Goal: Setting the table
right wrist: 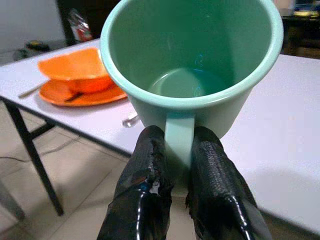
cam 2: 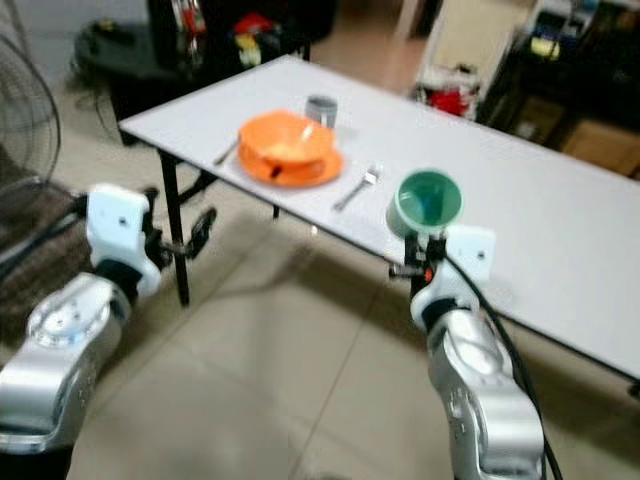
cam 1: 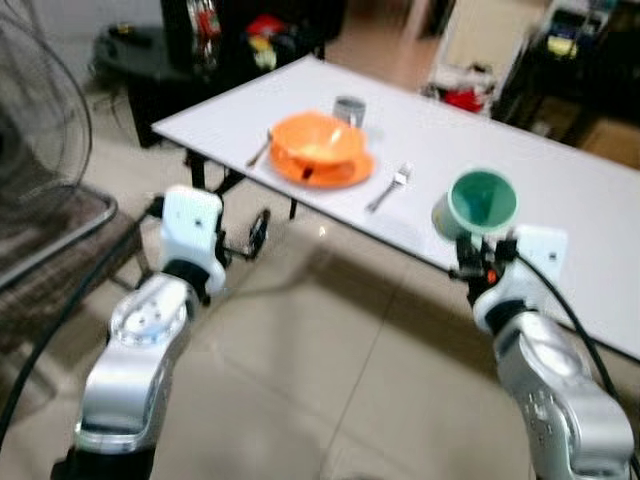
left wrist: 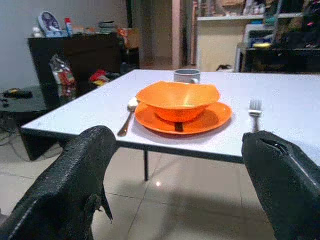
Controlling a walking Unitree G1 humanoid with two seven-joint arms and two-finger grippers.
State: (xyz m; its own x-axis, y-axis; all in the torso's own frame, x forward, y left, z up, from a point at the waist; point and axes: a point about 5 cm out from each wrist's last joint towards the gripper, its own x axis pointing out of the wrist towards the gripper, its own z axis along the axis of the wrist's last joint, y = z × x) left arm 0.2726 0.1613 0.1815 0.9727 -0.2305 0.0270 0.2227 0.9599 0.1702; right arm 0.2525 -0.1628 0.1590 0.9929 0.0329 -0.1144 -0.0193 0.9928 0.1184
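Mint-green enamel mug [right wrist: 192,65]: 1, empty, held by handle above near edge of white rectangular table [cam 1: 600,200], right gripper [right wrist: 175,150] fingers clamped on handle.
On table: 1 orange bowl [left wrist: 178,100] on 1 orange plate [left wrist: 215,117], 1 spoon [left wrist: 127,117] on one side of plate, 1 fork [left wrist: 255,106] on the other, 1 grey cup [left wrist: 187,75] behind bowl.
Left gripper [left wrist: 180,185]: fingers wide apart, low before table, facing plate.
Room: beige tile floor [cam 1: 330,340], dark cabinet [left wrist: 75,55], shelves behind.

Right claw [right wrist: 177,150] pinching green mug [right wrist: 192,65] handle.
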